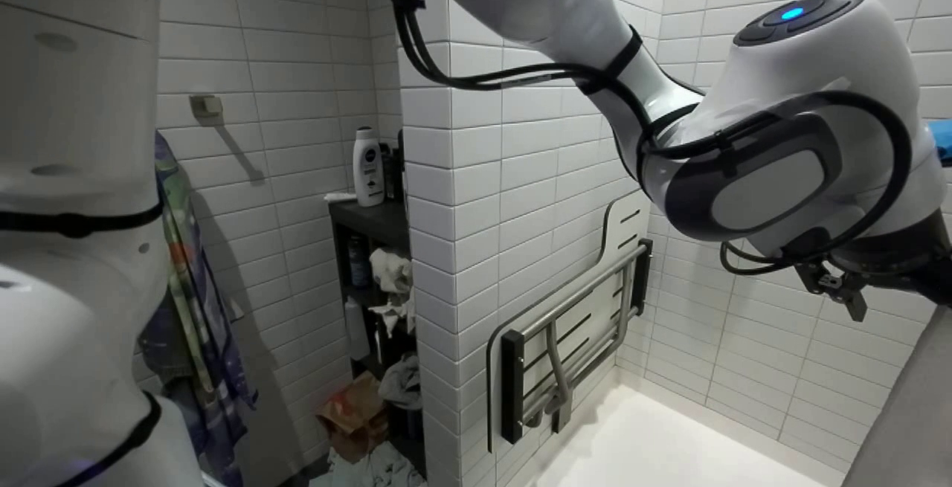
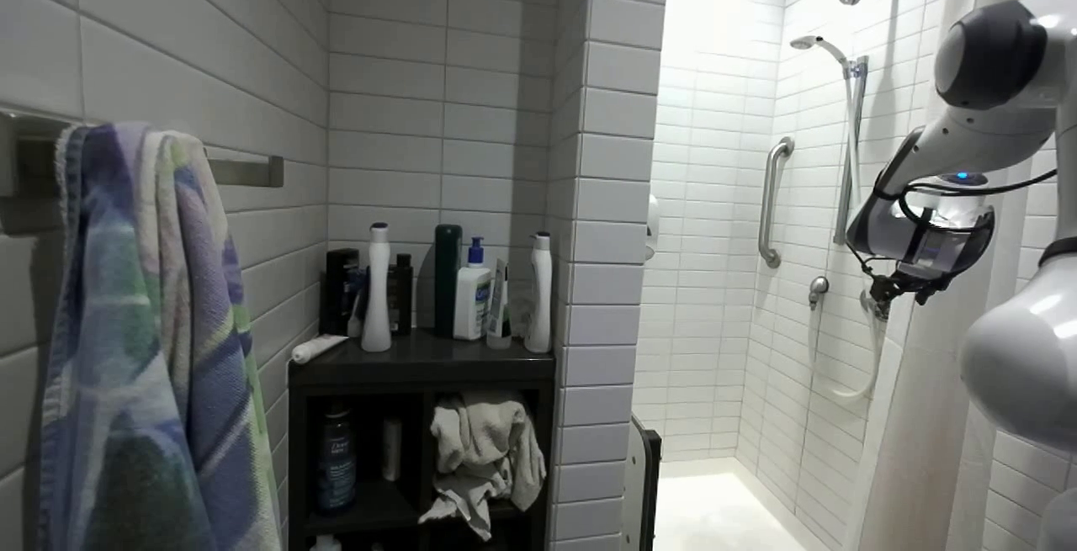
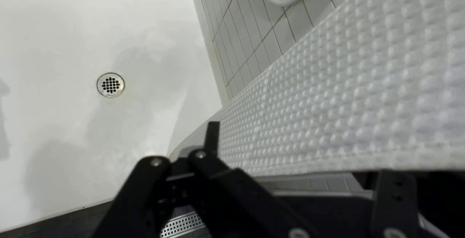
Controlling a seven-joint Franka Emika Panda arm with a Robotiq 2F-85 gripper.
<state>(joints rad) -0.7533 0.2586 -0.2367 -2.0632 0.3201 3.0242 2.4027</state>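
A white, waffle-textured curtain (image 3: 327, 103) crosses the wrist view from the upper right towards the middle. My gripper (image 3: 305, 150) stands open at its near edge, the jaws wide apart. One dark finger (image 3: 212, 136) shows in front of the cloth; the tip of the opposite finger is hidden behind the curtain's edge. Part of the cloth lies across the gap, and I cannot tell whether either finger touches it. In an exterior view the gripper (image 2: 902, 292) is beside the hanging curtain (image 2: 917, 416); in an exterior view the curtain (image 1: 904, 405) fills the lower right corner.
Below is a white shower floor (image 3: 65, 49) with a round drain (image 3: 110, 85). A folded shower seat (image 1: 573, 331) is mounted on the tiled partition (image 1: 431, 249). A black shelf (image 2: 421, 366) bears several bottles; a colourful towel (image 2: 151, 324) hangs nearby.
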